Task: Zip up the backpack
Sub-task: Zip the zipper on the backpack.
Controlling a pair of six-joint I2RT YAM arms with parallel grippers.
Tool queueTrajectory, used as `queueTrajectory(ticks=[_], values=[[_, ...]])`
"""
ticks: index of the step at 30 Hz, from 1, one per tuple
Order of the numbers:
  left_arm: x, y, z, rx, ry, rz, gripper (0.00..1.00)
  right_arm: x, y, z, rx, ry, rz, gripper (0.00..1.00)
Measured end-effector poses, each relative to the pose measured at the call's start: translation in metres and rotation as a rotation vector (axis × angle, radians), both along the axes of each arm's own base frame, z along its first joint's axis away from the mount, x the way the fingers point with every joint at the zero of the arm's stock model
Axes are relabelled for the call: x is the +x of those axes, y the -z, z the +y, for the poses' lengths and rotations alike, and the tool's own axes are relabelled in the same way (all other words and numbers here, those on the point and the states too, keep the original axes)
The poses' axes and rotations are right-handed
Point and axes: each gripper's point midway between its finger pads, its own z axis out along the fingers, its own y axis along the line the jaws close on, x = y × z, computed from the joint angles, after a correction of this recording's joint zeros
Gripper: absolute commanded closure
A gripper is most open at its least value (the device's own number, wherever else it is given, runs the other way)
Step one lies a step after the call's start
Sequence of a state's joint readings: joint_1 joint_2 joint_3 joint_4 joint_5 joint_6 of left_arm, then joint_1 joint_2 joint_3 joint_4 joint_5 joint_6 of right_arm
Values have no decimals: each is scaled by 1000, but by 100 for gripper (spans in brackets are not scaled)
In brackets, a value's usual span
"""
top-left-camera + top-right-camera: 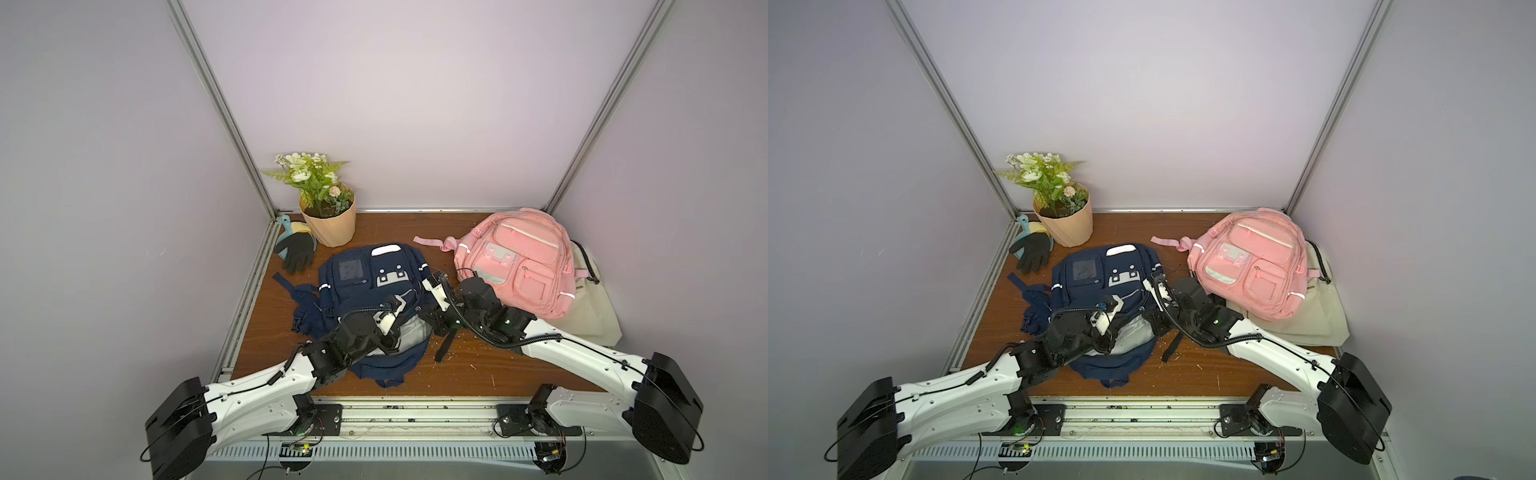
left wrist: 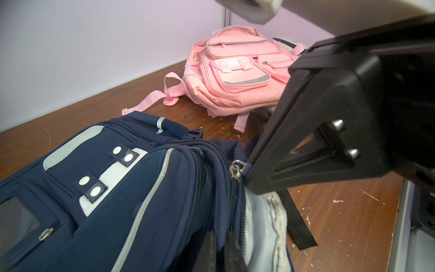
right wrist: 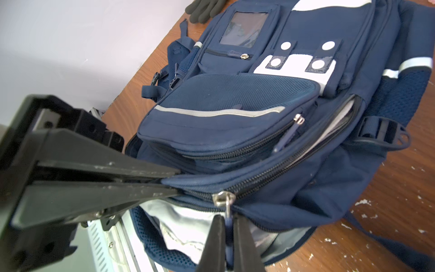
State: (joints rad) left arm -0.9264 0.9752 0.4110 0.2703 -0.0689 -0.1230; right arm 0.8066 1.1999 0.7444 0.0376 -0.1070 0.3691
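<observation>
Right wrist view is showing the right gripper [image 3: 227,217] clamping the zipper pull [image 3: 224,199] at lower centre while the left gripper [image 3: 175,183] is pinching the mid-frame navy backpack [image 3: 235,99], probably tensioning it.

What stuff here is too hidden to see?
Inside the navy backpack: right wrist view shows only pale lining.
The zipper pull tab: right wrist view, between jaws of the right gripper.
The cream bag: both top views, mostly under the pink backpack.
The blue scoop: top view, behind the black glove.
</observation>
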Motion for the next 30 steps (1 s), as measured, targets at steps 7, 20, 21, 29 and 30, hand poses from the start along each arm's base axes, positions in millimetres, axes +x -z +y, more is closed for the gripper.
queueTrajectory(ticks=[7,20,21,29,30], values=[[5,21,-8,76,3,50,99,-12,17,7,-141,34,-62,100],[9,19,-12,97,-15,13,100,15,23,-9,-187,92,79,100],[8,21,-13,105,-16,11,100,17,26,-10,-192,89,98,100],[7,32,-14,142,-23,19,100,10,36,-4,-189,36,145,100],[7,32,-14,143,-22,19,100,9,37,-2,-192,35,134,100]])
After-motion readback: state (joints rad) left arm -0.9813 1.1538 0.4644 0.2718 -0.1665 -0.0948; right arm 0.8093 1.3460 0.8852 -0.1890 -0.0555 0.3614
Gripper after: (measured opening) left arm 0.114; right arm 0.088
